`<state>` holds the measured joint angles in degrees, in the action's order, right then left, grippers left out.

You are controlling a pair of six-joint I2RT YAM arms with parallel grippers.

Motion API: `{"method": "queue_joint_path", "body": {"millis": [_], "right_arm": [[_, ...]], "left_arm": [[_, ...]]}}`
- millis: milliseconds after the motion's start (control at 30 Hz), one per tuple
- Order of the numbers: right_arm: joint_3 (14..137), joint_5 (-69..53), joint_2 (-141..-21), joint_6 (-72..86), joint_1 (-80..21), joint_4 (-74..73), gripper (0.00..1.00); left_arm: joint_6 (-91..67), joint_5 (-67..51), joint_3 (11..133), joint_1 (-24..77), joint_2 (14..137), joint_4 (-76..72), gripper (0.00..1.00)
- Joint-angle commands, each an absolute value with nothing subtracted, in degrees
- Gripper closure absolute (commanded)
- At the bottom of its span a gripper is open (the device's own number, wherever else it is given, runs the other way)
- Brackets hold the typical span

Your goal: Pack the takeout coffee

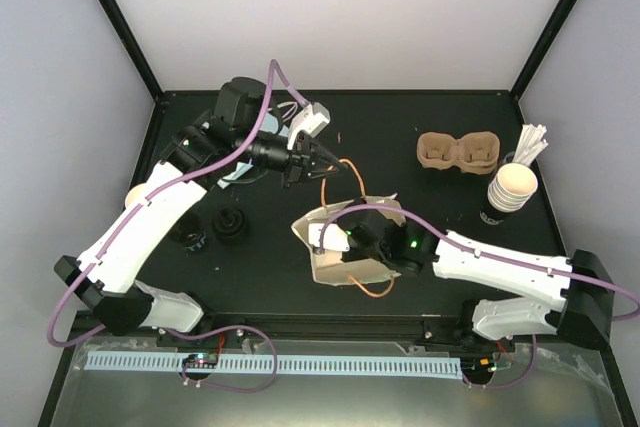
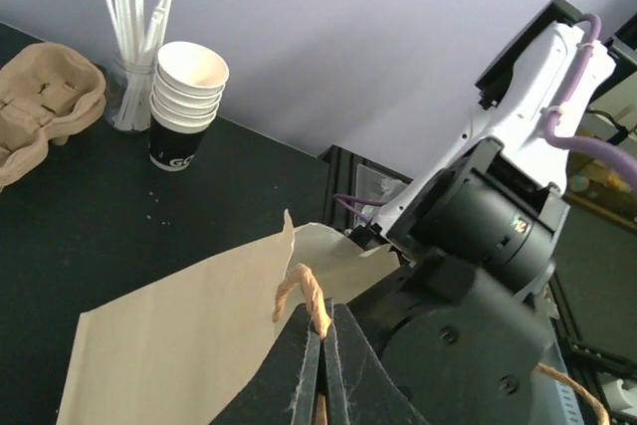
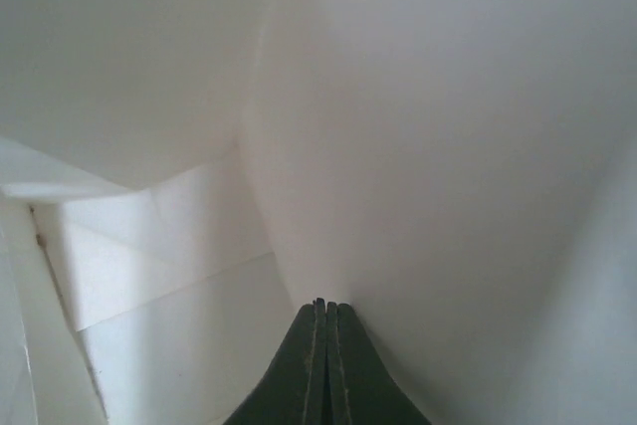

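On the left gripper [image 2: 320,333] the jaws are pressed tight together, pinching the twisted brown paper handle [image 2: 299,291] of a cream paper carrier bag [image 2: 169,345] that stands upright on the black bench [image 1: 440,227]. The handle loops up out of the jaw tips, just above the bag's edge. The right gripper [image 3: 320,308] is shoved inside that same bag, so its wrist view is nothing but pale paper walls and creases. Its jaws are fully closed too, with nothing visible between them, and the tips sit right by a fold of the bag's inner wall. The takeout coffee, a small round cream-beige paper cup [image 1: 133,194], is way over at the left of the bench, peeking out from behind the left arm's white forearm. It's near two black plastic lids [image 1: 230,225] and well apart from the bag. Only a rounded sliver shows from above, so it looks upright with its long axis vertical, but I honestly can't tell for sure. On the right side a brown pulp two-cup carrier [image 1: 458,152] sits beside a nested stack of paper cups [image 1: 512,187] and white sticks [image 1: 532,142].
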<state>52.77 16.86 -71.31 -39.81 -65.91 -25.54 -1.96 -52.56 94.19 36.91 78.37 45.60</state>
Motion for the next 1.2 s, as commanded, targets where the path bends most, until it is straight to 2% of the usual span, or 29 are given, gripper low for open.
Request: {"method": "queue_joint_path", "body": {"millis": [0, 267, 467, 600, 700, 933, 1000, 1100, 1167], "right_arm": [[54.66, 18.89, -68.08, -37.13, -66.09, -23.10, 0.99], [55.57, 17.55, -63.37, -32.10, -64.10, -20.78, 0.99], [58.02, 13.04, -60.03, -26.16, -58.98, -20.65, 0.98], [60.02, 7.98, -58.48, -22.89, -55.47, -21.19, 0.95], [60.86, 2.39, -58.05, -20.51, -53.84, -21.35, 0.89], [61.38, -5.25, -59.92, -20.93, -53.53, -16.69, 0.86], [61.88, -4.73, -60.17, -18.81, -53.54, -13.76, 0.80], [61.53, -4.84, -59.63, -15.48, -53.53, -8.00, 0.49], [60.96, -5.04, -58.99, -12.39, -53.53, -4.32, 0.37]], "left_arm": [[-3.96, -51.97, 93.82, 35.12, 78.66, 44.33, 0.98], [-10.61, -53.88, 90.15, 29.39, 78.09, 39.02, 0.98], [-11.74, -55.05, 89.83, 28.74, 79.41, 38.03, 0.98], [-12.23, -55.57, 90.04, 28.70, 81.14, 37.41, 0.98], [-13.14, -56.65, 90.08, 28.64, 82.42, 36.18, 0.99], [-14.65, -58.25, 91.79, 28.70, 84.70, 34.61, 0.98], [-14.85, -58.33, 92.54, 28.65, 85.18, 34.71, 0.98], [-15.58, -58.36, 92.93, 28.50, 85.43, 34.30, 0.99], [-16.05, -58.28, 92.75, 28.20, 85.30, 34.09, 0.98]]}}
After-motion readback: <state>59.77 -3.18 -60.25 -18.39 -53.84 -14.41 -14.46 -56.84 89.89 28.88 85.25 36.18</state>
